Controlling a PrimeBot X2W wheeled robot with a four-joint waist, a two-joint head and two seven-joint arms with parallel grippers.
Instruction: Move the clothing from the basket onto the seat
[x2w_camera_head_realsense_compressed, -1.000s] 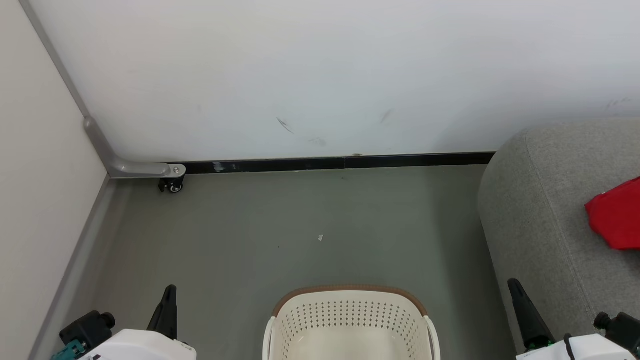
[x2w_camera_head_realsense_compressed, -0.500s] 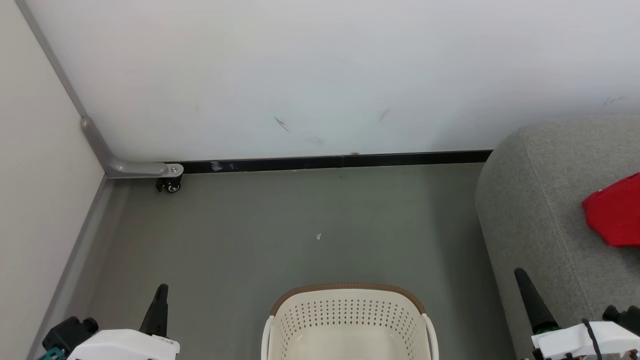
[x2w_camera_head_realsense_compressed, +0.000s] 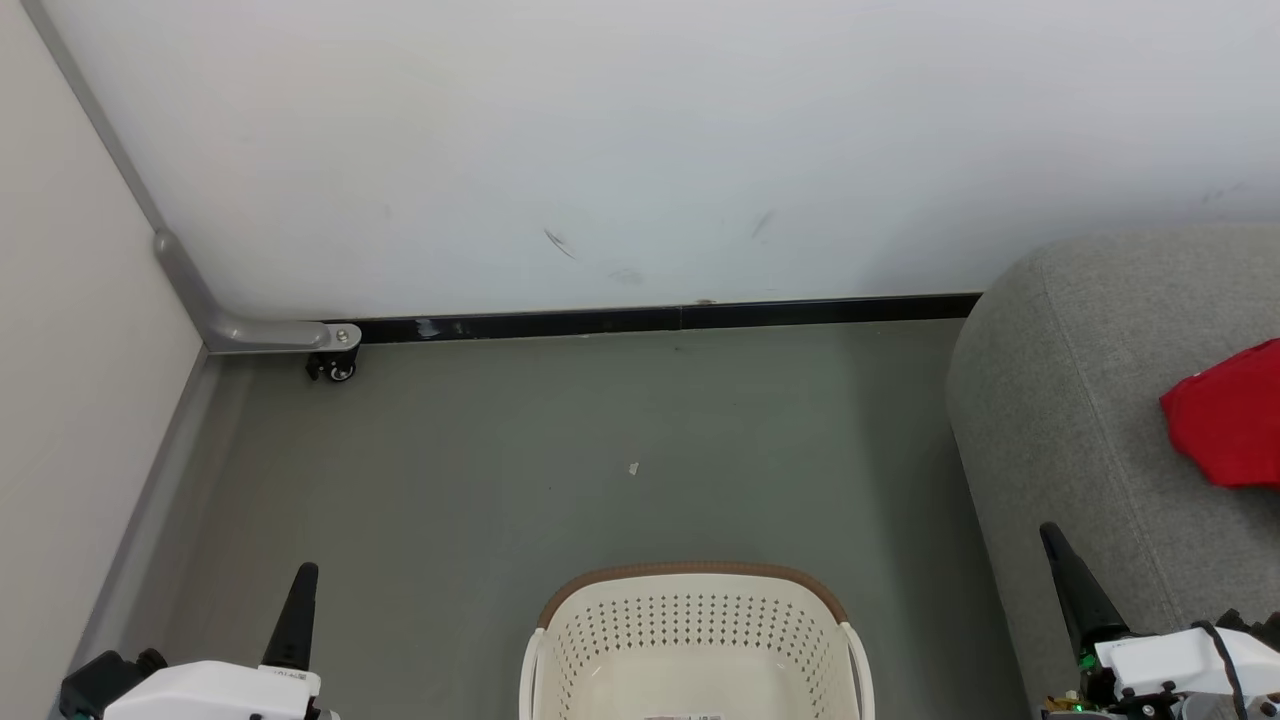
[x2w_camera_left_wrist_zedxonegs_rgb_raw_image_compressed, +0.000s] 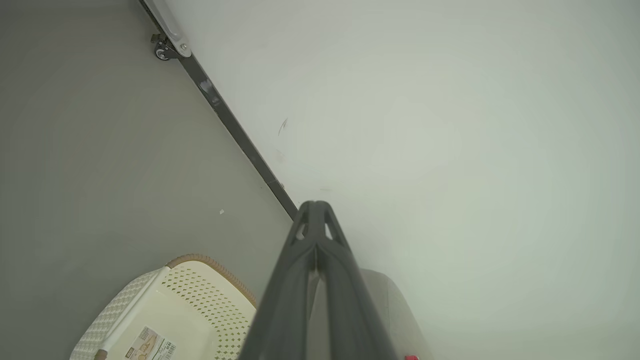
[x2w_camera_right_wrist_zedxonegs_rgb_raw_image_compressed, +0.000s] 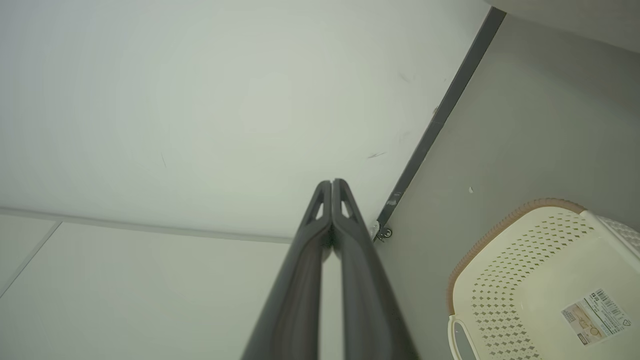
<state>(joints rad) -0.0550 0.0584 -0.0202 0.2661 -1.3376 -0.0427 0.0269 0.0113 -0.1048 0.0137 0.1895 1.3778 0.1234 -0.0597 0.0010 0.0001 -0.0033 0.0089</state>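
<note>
The cream basket (x2w_camera_head_realsense_compressed: 693, 590) with its brown rim stands on the floor at bottom centre; the part of its inside in view holds nothing but a paper label (x2w_camera_right_wrist_zedxonegs_rgb_raw_image_compressed: 595, 310). A red garment (x2w_camera_head_realsense_compressed: 1225, 420) lies on the grey sofa (x2w_camera_head_realsense_compressed: 1070, 400) at the right edge. My left gripper (x2w_camera_head_realsense_compressed: 300, 585) is shut at the lower left, left of the basket (x2w_camera_left_wrist_zedxonegs_rgb_raw_image_compressed: 200, 295), fingertips together (x2w_camera_left_wrist_zedxonegs_rgb_raw_image_compressed: 316, 207) with nothing between them. My right gripper (x2w_camera_head_realsense_compressed: 1052, 545) is shut at the lower right, beside the sofa's front, its fingertips pressed together (x2w_camera_right_wrist_zedxonegs_rgb_raw_image_compressed: 332, 186).
A white wall (x2w_camera_head_realsense_compressed: 640, 150) with a black baseboard (x2w_camera_head_realsense_compressed: 650, 320) closes the far side. A grey panel foot with a small caster (x2w_camera_head_realsense_compressed: 335, 367) sits in the left corner. A tiny white scrap (x2w_camera_head_realsense_compressed: 633, 468) lies on the grey floor (x2w_camera_head_realsense_compressed: 560, 450).
The head camera has shifted slightly, so the whole scene slid a little up and to the left. Both grippers have drifted outward and stay shut.
</note>
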